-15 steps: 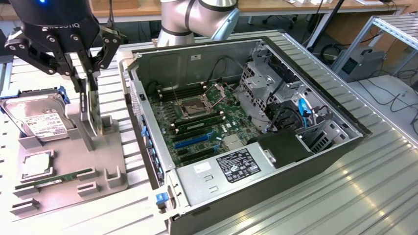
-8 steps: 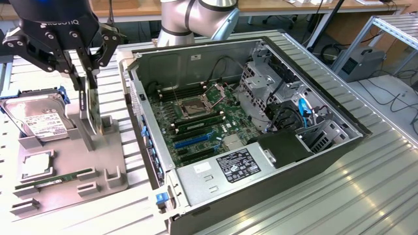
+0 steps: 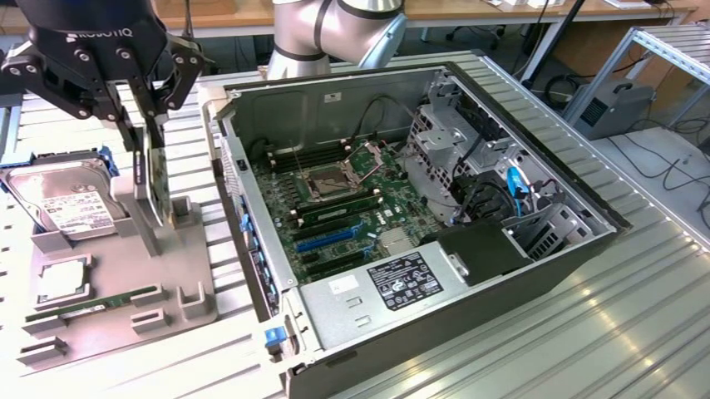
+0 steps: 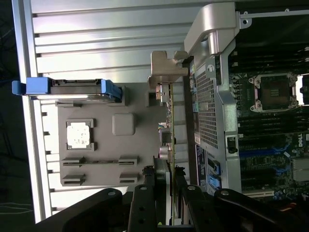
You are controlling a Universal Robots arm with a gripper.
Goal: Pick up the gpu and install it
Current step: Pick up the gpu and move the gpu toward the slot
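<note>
From my station I see the gripper lowered over the grey parts tray on the exterior view's left, with its two fingers straddling the graphics card. The card stands upright on its edge in a slot of the tray, just beside the outer wall of the open computer case. On the wrist view the gripper has one finger on each face of the graphics card. The jaws are partly closed and pressed against the card, so I read it as gripped. Its lower edge looks still seated in the tray. The card's silvery end bracket is at the end away from the fingers. On the same tray lie a hard drive in blue rails, a processor chip and a thin memory stick, all apart from the fingers. Inside the case the motherboard lies bare.
</note>
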